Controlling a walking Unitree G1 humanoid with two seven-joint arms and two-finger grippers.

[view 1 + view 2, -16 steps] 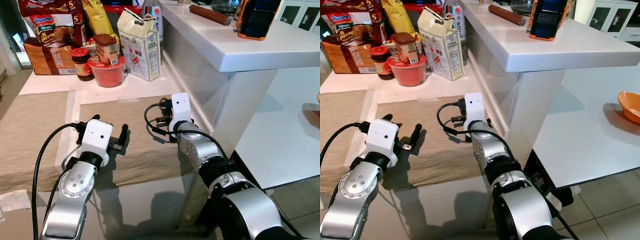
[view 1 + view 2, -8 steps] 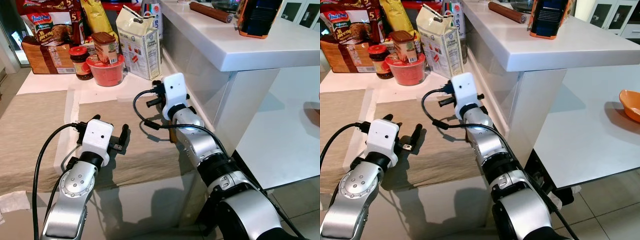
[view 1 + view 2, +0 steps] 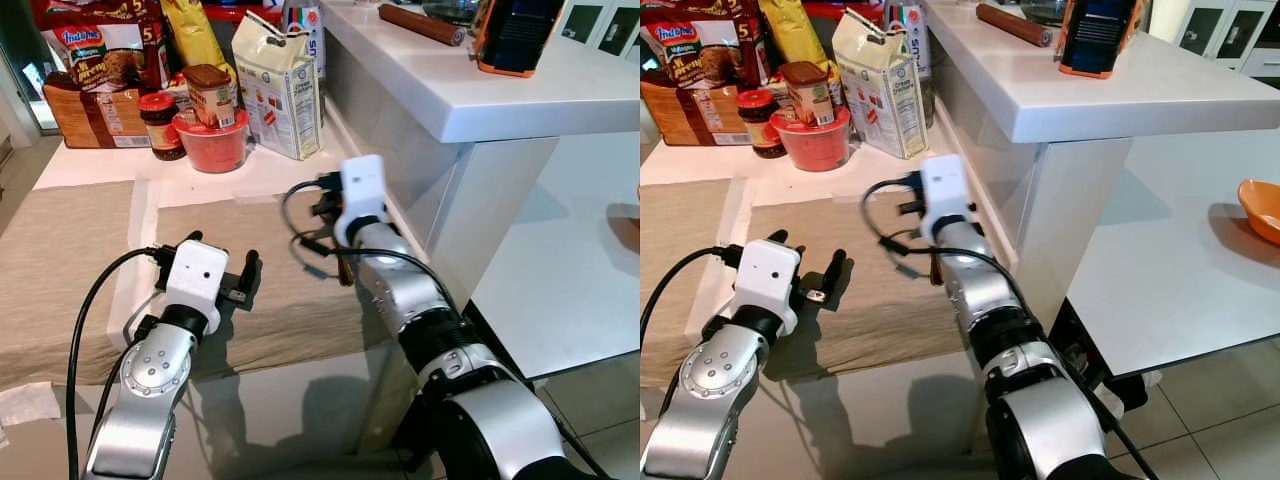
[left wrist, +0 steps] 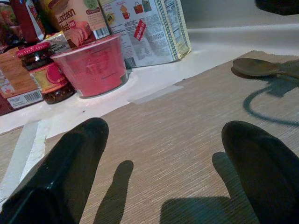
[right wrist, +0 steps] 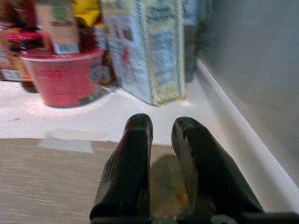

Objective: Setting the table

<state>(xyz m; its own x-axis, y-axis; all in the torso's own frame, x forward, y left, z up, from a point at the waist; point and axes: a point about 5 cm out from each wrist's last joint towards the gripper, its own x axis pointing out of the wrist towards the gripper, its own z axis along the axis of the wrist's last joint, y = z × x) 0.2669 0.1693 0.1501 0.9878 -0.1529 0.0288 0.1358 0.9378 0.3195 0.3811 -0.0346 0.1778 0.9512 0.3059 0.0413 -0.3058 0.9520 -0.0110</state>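
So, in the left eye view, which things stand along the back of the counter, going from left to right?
Brown bread bag → dark jar with red lid → red bowl → white carton.

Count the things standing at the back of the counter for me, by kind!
Bags: 2 (noodle bag, yellow bag)
Cartons: 1 (carton)
Jars: 1 (jar)
Cans: 1 (can)
Tubs: 1 (red tub)
Boxes: 1 (brown box)
Bottles: 1 (white bottle)
Total: 8
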